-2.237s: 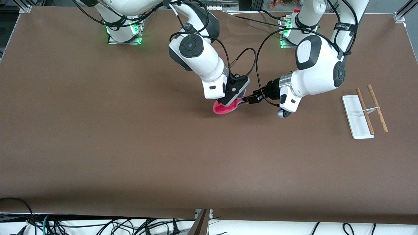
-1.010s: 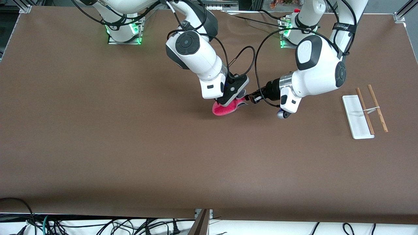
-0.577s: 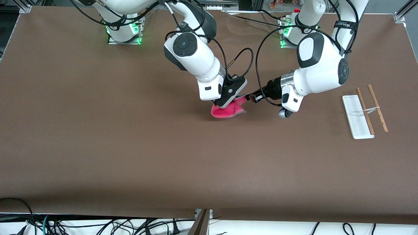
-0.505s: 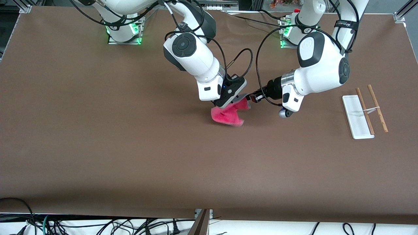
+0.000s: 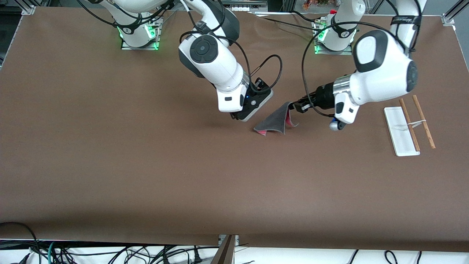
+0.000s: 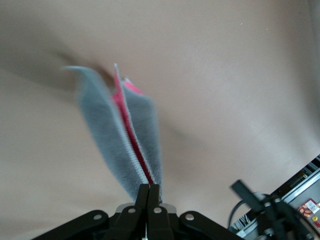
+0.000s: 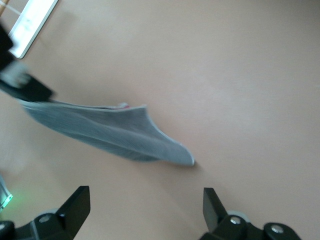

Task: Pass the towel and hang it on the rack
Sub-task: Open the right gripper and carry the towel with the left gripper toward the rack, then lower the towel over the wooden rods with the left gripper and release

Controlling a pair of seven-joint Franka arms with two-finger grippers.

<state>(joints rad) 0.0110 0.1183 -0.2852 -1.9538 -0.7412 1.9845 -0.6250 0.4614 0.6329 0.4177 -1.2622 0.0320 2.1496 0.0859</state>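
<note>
Left claw (image 5: 293, 107): clenched on one corner of the towel (image 5: 275, 121), jaws pinched tight over the folded edge in the left wrist view (image 6: 148, 192), grey faces out, pink lining showing in the fold (image 6: 131, 135). The towel hangs from that grip, its lower tip at or just above the bench (image 5: 146, 165); contact cannot be told. Right claw (image 5: 240, 116): released, fingers spread wide with nothing between them in its wrist view (image 7: 145, 210), hovering over bare bench at about 9 o'clock from the towel. Change: half a second ago the towel was a pink bunch under the right claw with the left claw already shut on its edge; now the right claw has let go and backed toward the right arm's end, and the left arm has drawn the cloth out toward its own end, unfolding it grey side up. Judgement: the pass is done, and carrying and hanging remain. The rack (image 5: 406, 125) stands well apart at roughly 3 o'clock from the towel, toward the left arm's end, nothing on it. Count: one towel; one rack, with one white base and two wooden rods (image 5: 423, 121) joined by one crosspiece; two arms, two claws. Single-corner grip looks thin, so the drape may swing on the way over.
</note>
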